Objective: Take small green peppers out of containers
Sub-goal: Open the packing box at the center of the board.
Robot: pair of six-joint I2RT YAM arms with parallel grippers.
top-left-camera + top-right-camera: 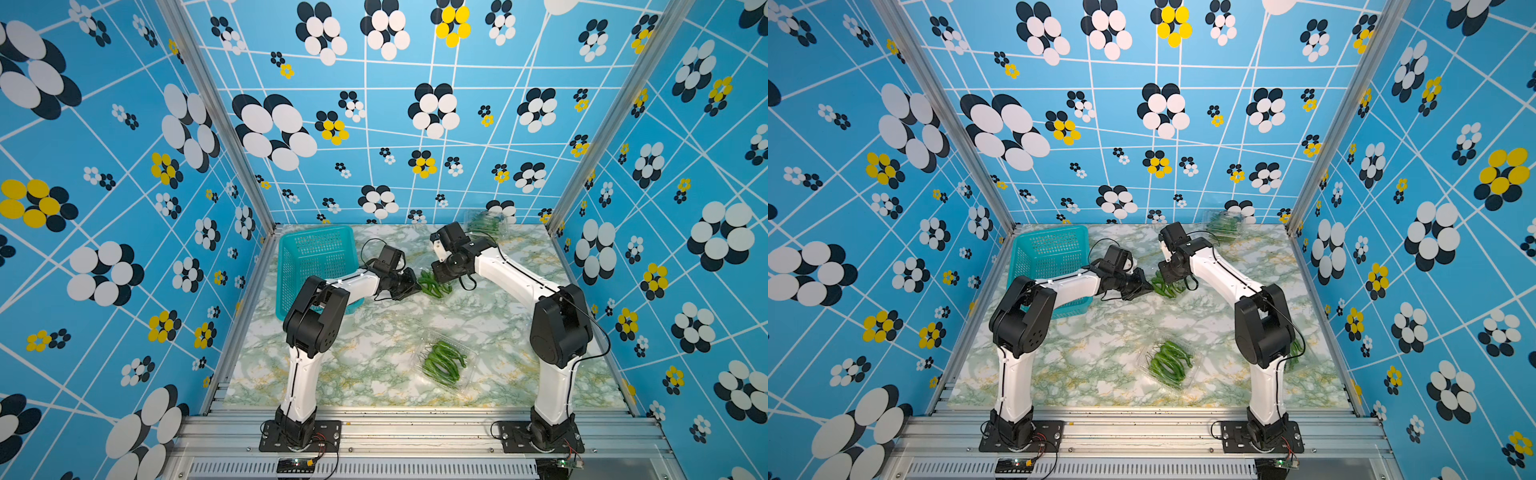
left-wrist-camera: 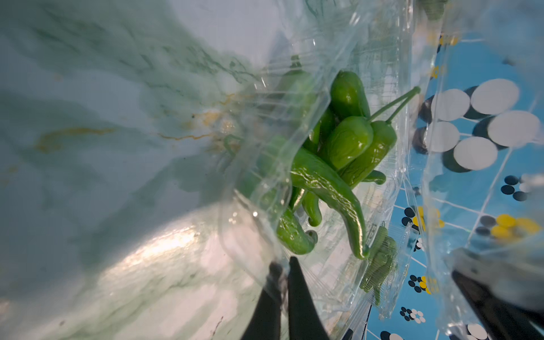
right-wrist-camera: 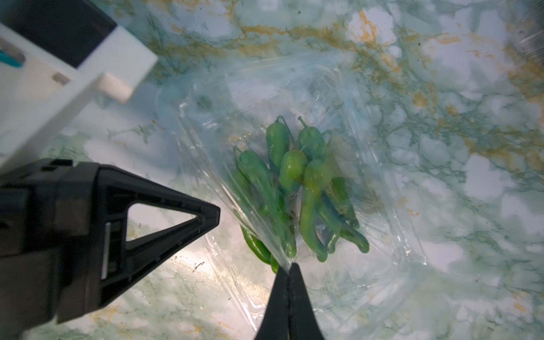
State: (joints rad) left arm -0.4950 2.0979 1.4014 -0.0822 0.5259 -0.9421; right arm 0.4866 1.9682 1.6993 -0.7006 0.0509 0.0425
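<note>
A clear container [image 3: 338, 88] lies mid-table with a bunch of small green peppers [image 3: 294, 182] inside; the same peppers [image 2: 347, 147] show through crinkled plastic in the left wrist view. My left gripper [image 2: 282, 265] is shut on one thin plastic flap of it. My right gripper [image 3: 290, 266] is shut on another flap from the opposite side. In both top views the two grippers [image 1: 417, 284] [image 1: 444, 286] meet over these peppers [image 1: 1165, 286]. A second container [image 1: 444, 363] of peppers lies near the front. Another container [image 1: 484, 222] sits at the back right.
A teal perforated basket [image 1: 316, 232] stands at the back left, just behind my left arm. Something green [image 1: 1296, 351] peeks out behind my right arm's elbow. The tabletop is marbled green and white, with patterned blue walls on three sides.
</note>
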